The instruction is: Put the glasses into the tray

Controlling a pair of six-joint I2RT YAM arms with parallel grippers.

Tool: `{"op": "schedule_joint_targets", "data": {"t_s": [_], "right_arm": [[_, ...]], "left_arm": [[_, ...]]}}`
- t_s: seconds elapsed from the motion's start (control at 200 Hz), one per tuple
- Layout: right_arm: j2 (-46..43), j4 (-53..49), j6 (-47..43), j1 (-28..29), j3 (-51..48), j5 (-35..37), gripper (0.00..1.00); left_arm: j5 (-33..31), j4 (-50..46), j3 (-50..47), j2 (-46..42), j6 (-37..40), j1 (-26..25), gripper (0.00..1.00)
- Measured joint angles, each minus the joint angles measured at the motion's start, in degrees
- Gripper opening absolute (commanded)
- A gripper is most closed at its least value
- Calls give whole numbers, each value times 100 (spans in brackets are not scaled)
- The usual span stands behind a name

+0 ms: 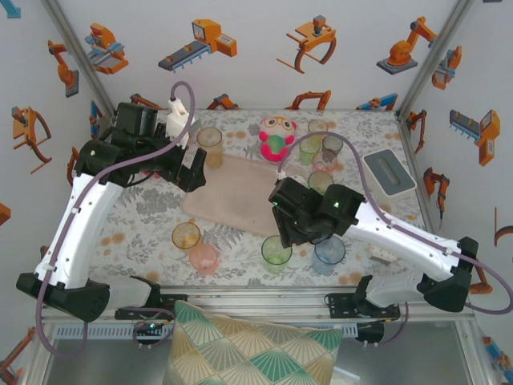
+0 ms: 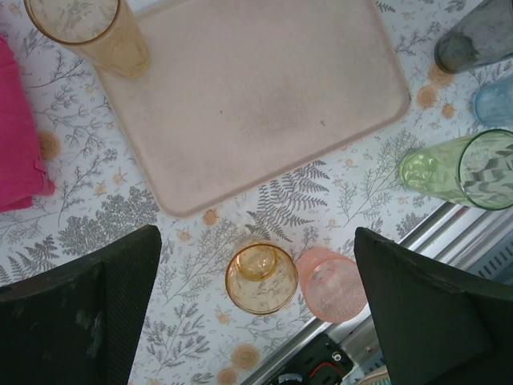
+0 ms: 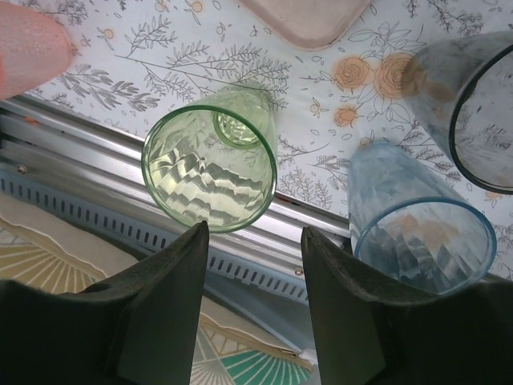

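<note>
Flat near the middle of the desk (image 1: 136, 212): the tray (image 1: 232, 196), its inside bare in the left wrist view. Upright at its far left corner: an amber glass (image 1: 210, 146), on the rim or just inside, hard to tell which. All other glasses standing off the tray. Just off its near edge, side by side and nearly touching: a second amber glass (image 2: 260, 277) and a pink glass (image 2: 333, 285). Right of that pair, by the front rail (image 3: 80, 140) and apart from each other: a green glass (image 3: 210, 168) and a blue glass (image 3: 421, 224). Just beyond the blue one, near the tray's near right corner: a grey glass (image 3: 481, 112). At the far right, between a plush toy (image 1: 276, 136) and a grey-white box (image 1: 389, 172): a cluster of amber, grey, green and pink glasses (image 1: 325, 160).

Over the tray's far left side, close to the first amber glass: the left gripper (image 2: 256, 237), spread wide and holding nothing. Between the tray's near right corner and the green glass: the right gripper (image 3: 252, 233), about half spread, nothing between its fingers (image 3: 172, 305), tips close to the green glass's rim.

Further out: a magenta cloth (image 2: 16, 136) on the desk left of the tray, and a patterned cushion (image 1: 248, 345) below the desk's front edge.
</note>
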Motion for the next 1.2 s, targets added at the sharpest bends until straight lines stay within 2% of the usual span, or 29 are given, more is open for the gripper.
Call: {"op": "schedule_joint_targets", "data": {"t_s": [0.911, 1.202], "right_arm": [[144, 763, 426, 68, -977, 223, 41], [264, 763, 422, 68, -977, 385, 35]], "left_arm": [[0, -22, 136, 162, -42, 0, 99], [-413, -44, 522, 153, 55, -2, 99]]}}
